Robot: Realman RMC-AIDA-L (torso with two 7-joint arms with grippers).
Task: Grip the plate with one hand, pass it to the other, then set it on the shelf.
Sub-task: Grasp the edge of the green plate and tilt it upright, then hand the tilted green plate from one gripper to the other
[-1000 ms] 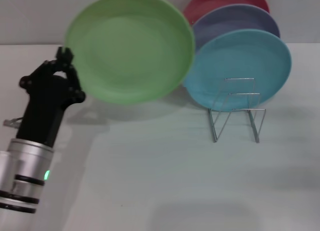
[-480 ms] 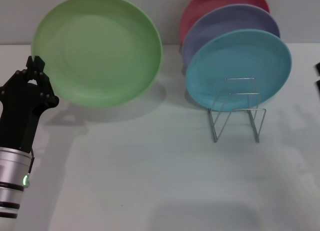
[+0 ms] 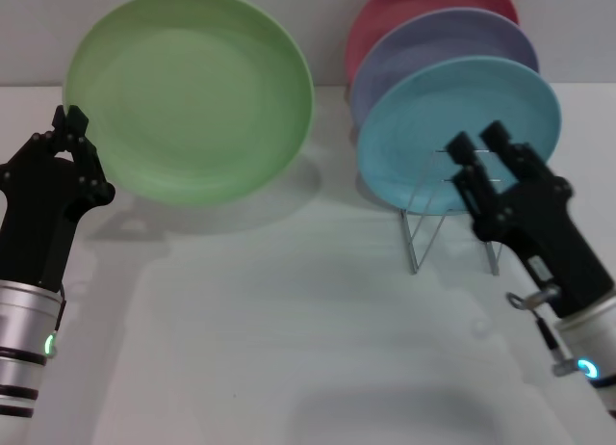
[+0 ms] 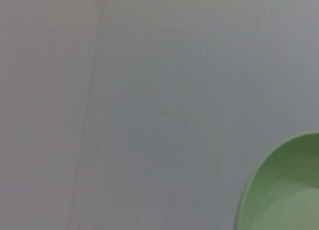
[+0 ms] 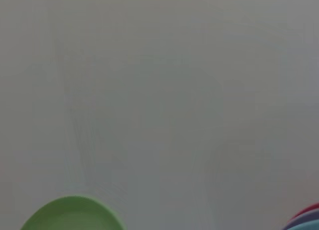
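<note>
The light green plate (image 3: 191, 96) is held up on edge at the left of the head view, its face toward me. My left gripper (image 3: 69, 127) is shut on its lower left rim. A slice of the plate (image 4: 284, 190) shows in the left wrist view, and its top (image 5: 72, 214) in the right wrist view. My right gripper (image 3: 478, 144) is raised at the right, fingers open, in front of the sky-blue plate (image 3: 452, 127) and the silver wire shelf (image 3: 454, 214). It holds nothing and is well apart from the green plate.
On the shelf stand three plates in a row: sky-blue in front, lavender (image 3: 443, 42) behind it, red (image 3: 423, 7) at the back. The white table (image 3: 289, 320) lies in front, and a grey wall (image 4: 149, 90) behind.
The left gripper moved the green plate leftward, then held still. The right arm has come into view from the right and moved in front of the shelf.
</note>
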